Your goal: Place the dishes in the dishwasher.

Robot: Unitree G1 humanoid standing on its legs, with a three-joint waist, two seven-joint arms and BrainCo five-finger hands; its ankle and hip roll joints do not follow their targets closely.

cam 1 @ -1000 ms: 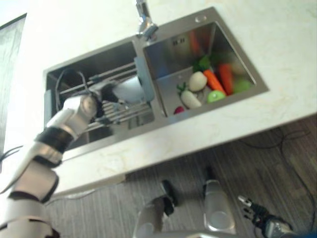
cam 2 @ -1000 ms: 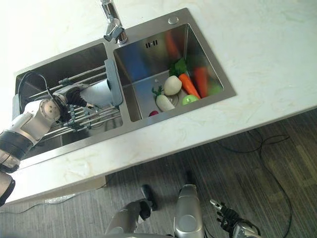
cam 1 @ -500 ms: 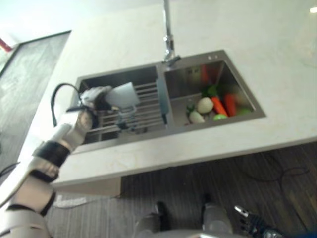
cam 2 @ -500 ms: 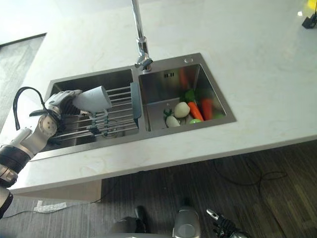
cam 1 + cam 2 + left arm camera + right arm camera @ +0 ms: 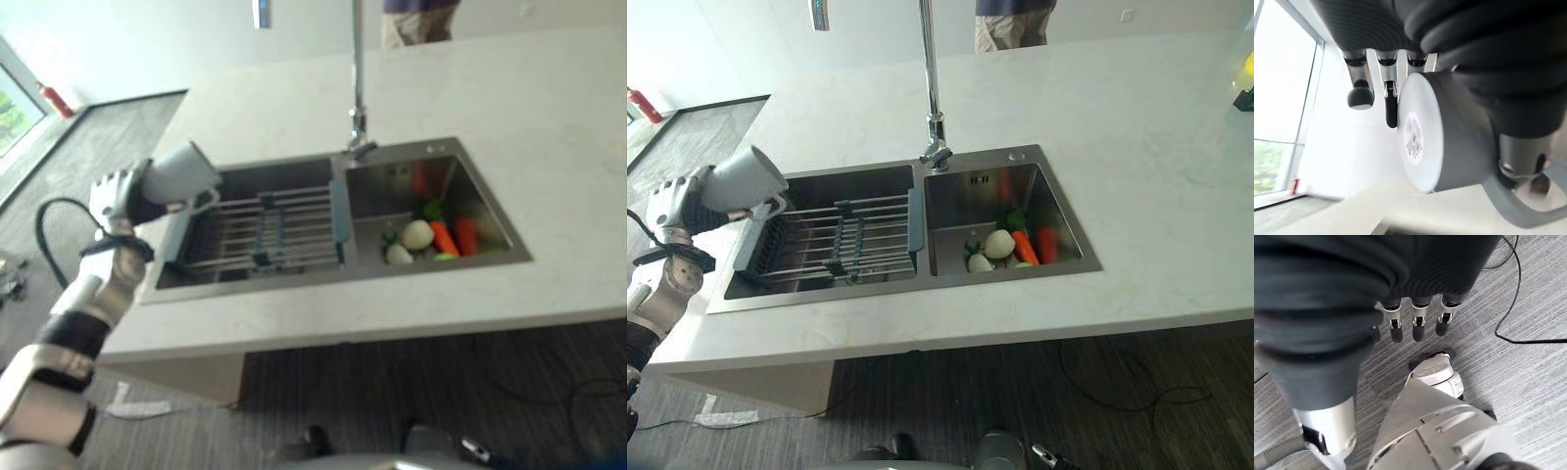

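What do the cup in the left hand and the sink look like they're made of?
The cup, held in the left hand, looks like matte grey plastic or glazed ceramic: its surface is even and dull, with a paler flat base bearing a sticker in the left wrist view. I can't tell which. The sink looks like brushed stainless steel: its silver walls mirror the orange and green vegetables.

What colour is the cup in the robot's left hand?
Grey; the cup in the left hand shows best in the right eye view.

The cup [image 5: 1449,132] partly hides the left hand's [image 5: 676,201] fingers; a person [image 5: 1014,22] is cut off at the top.
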